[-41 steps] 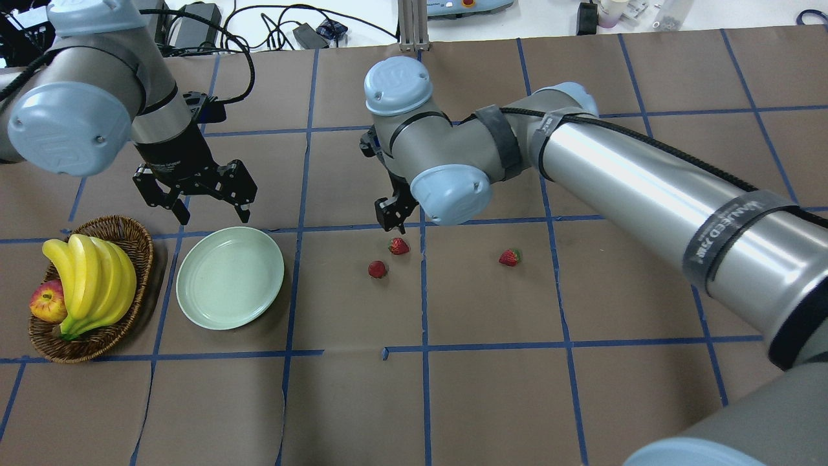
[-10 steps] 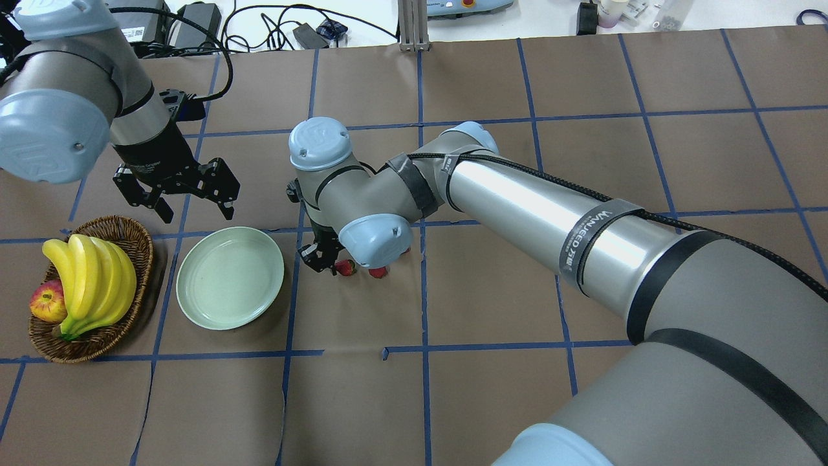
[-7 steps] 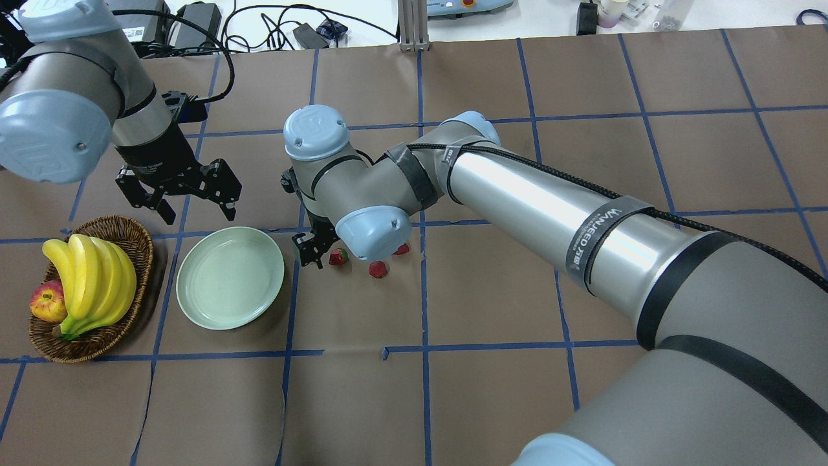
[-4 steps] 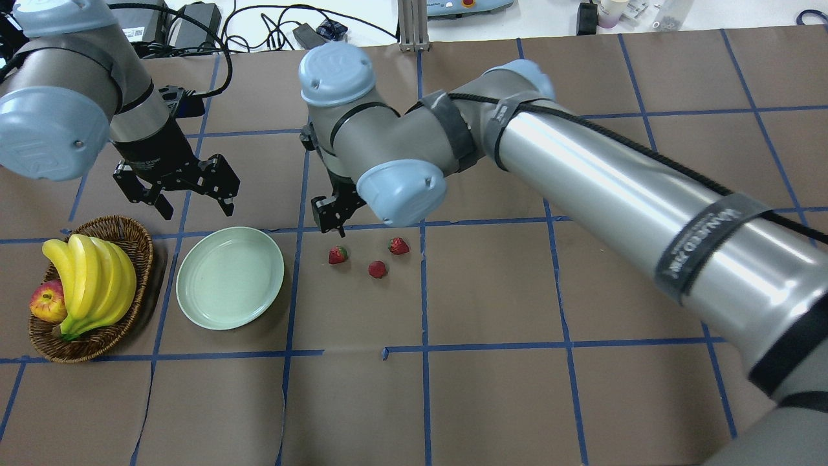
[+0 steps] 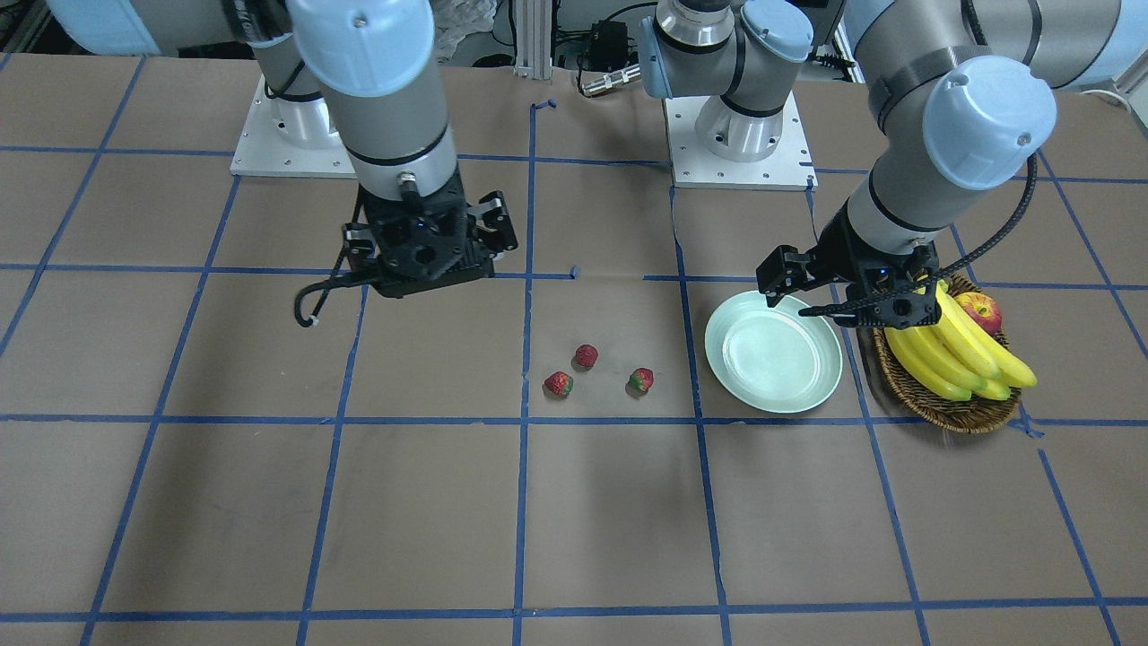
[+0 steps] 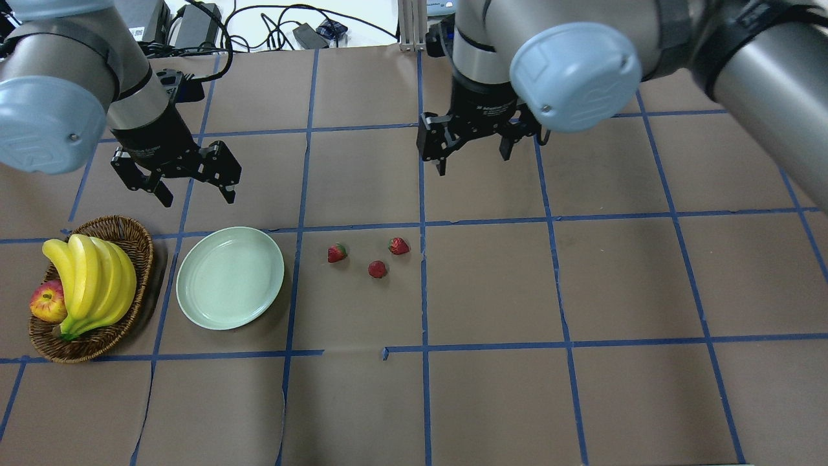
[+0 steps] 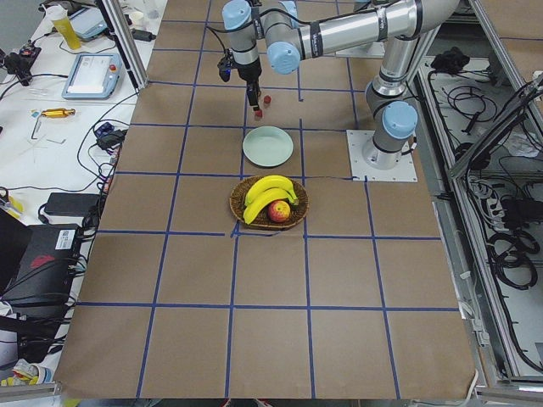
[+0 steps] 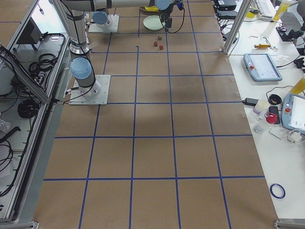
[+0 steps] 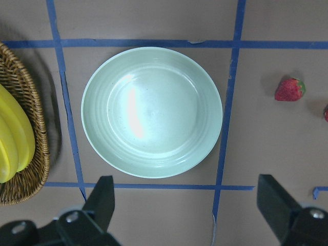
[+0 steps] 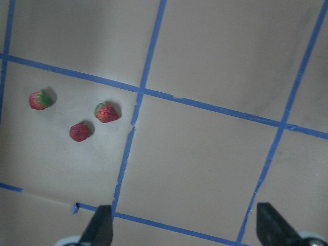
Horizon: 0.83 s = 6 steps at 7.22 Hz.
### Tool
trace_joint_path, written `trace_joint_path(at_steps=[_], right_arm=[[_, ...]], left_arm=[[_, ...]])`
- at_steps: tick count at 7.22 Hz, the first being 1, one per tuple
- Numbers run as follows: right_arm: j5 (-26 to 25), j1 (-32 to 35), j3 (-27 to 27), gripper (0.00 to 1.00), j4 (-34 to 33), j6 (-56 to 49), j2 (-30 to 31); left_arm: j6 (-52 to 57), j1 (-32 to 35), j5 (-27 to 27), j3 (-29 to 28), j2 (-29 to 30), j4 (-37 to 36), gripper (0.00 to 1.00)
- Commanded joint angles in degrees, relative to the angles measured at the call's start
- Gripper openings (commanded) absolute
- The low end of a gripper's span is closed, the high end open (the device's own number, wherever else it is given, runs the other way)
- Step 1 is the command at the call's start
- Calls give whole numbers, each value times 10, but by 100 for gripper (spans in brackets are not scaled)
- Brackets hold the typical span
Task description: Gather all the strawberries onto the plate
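Three strawberries lie on the brown paper right of the plate: the left strawberry (image 6: 337, 253), the middle strawberry (image 6: 378, 269) and the right strawberry (image 6: 399, 246); they also show in the right wrist view (image 10: 80, 131) and front view (image 5: 586, 356). The mint-green plate (image 6: 230, 277) is empty, as the left wrist view (image 9: 151, 111) shows. My left gripper (image 6: 196, 194) hangs open and empty just beyond the plate. My right gripper (image 6: 474, 162) is open and empty, raised well beyond and to the right of the strawberries.
A wicker basket (image 6: 132, 234) with bananas (image 6: 90, 278) and an apple (image 6: 46, 303) stands left of the plate. Blue tape lines cross the paper. Cables and boxes lie past the table's far edge.
My right gripper carried the far-right strawberry over beside the other two, let it go near the plate, then rose and swung away to the right. My left gripper barely moved.
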<state>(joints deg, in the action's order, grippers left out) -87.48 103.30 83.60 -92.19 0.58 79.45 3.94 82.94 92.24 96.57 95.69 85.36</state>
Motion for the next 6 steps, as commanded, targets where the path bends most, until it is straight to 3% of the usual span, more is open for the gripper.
trace_joint_path(at_steps=[1, 6], right_arm=[[-24, -64, -1, 100, 44, -7, 39], [-16, -110, -3, 100, 54, -39, 42]], left_arm=[[-31, 40, 14, -10, 1, -30, 100], [-33, 67, 30, -8, 11, -43, 100]])
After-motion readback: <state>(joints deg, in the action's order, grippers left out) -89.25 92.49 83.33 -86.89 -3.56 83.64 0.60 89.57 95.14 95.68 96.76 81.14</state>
